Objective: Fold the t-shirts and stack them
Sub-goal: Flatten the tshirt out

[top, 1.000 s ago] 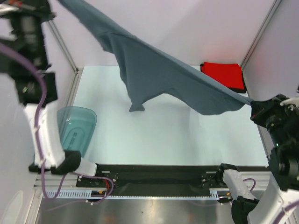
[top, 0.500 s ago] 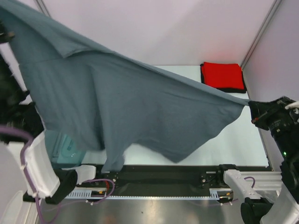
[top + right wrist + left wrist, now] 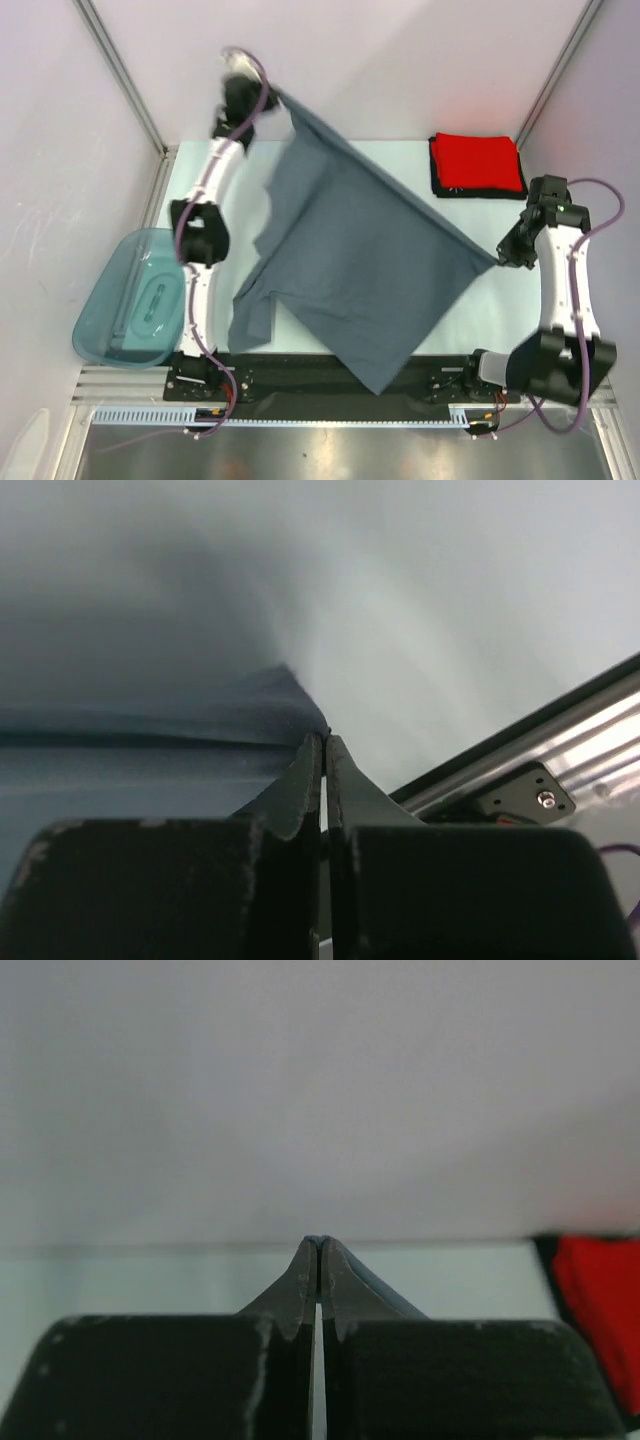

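left wrist view first: the left claw (image 3: 318,1245) is clenched, fingertips pressed together with only a hairline slit between the pads. from this angle i can't make out the cloth inside it. the top external view settles it: the left claw (image 3: 270,96) has a corner of the slate blue-grey cloth t-shirt (image 3: 350,250) pinched, high up by the white back wall (image 3: 400,60).

over to the right wrist: the right claw (image 3: 324,738) is clamped just as tight, and the blue-grey fabric (image 3: 150,750) bunches right at its tips. from above, the right claw (image 3: 503,257) grips another corner near the table's right side.

outward now. the shirt's top edge runs taut between the two claws. the rest fans down across the pale mint table (image 3: 490,310), and one point droops over the black base rail (image 3: 300,365) at the near edge.

the bright red folded t-shirt (image 3: 478,160) sits in the far right corner on top of the black folded t-shirt (image 3: 480,192), which shows only as a dark border. both are well apart from the spread shirt. the red one (image 3: 600,1310) also shows at the right of the left wrist view.

half a second ago the shirt was hoisted up close to the top camera, covering the left side, with the left arm high on the near left. now that arm reaches to the far end, the cloth has dropped lower, and the translucent teal plastic tub (image 3: 130,300) is uncovered at the near left. the right claw has held its corner throughout.
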Action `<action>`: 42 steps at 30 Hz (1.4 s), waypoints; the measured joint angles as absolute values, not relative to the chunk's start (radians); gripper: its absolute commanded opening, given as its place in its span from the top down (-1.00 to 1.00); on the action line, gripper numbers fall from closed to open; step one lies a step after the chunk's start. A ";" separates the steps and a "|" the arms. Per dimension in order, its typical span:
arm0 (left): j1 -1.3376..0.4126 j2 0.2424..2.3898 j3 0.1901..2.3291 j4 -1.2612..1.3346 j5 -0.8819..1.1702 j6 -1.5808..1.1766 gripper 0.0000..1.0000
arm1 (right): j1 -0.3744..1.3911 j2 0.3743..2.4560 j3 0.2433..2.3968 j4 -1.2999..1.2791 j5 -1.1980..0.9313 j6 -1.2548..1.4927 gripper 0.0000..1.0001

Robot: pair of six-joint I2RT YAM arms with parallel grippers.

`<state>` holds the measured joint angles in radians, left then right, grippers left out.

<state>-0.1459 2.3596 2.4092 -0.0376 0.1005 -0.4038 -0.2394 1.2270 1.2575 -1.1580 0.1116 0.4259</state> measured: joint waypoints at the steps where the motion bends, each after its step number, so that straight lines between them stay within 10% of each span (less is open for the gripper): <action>1: -0.158 2.426 2.409 -0.048 0.109 -0.413 0.99 | -0.269 1.271 1.242 -1.153 0.118 0.426 1.00; 13: -0.191 2.626 2.385 -0.015 0.101 -0.516 0.99 | -0.350 1.678 1.402 -1.041 0.152 0.404 1.00; 42: -0.238 2.420 2.193 -0.090 0.142 -0.653 0.99 | -0.416 1.755 1.333 -0.899 0.075 0.342 1.00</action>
